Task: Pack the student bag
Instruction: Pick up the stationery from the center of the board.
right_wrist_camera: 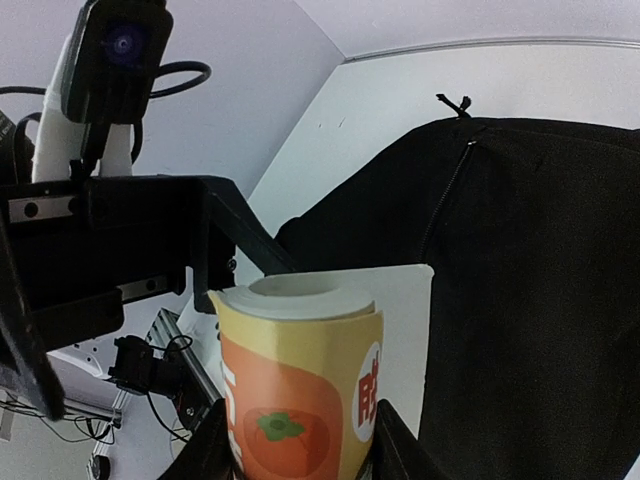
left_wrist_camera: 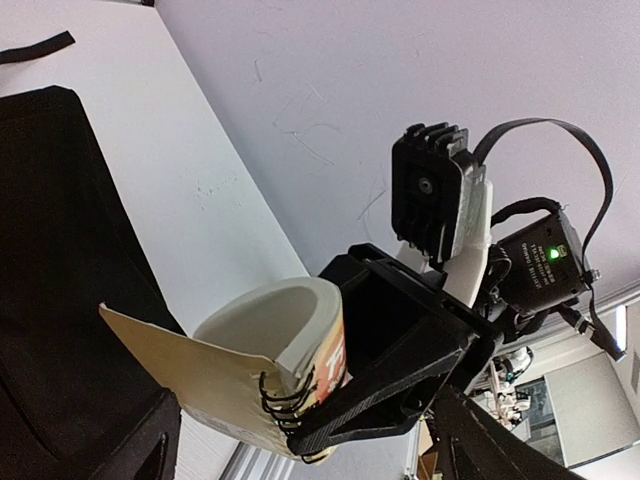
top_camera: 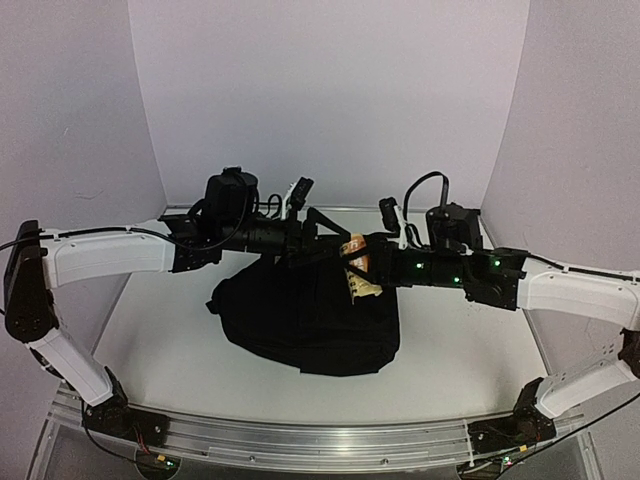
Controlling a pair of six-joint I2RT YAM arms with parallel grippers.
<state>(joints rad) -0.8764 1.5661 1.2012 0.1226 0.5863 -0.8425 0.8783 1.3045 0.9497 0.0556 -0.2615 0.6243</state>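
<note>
Centrally on the white table [top_camera: 150, 330] lies the large soft black fabric student bag [top_camera: 310, 325]. Over its far right edge, the right gripper [top_camera: 365, 265] clamps a curled orange-and-yellow spiral notebook [right_wrist_camera: 300, 390]; the left gripper [top_camera: 316, 236], just left of it, gapes wide.

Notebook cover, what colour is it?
The notebook is yellow with an orange fruit picture; clearest in the right wrist view.

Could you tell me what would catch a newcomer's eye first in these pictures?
A big black backpack slumps in the middle of the white table. Over its far right part, the right end effector grips a spiral notebook with an orange and yellow cover, its pages curled into a bend. The left end effector stands open close beside the notebook.
</note>
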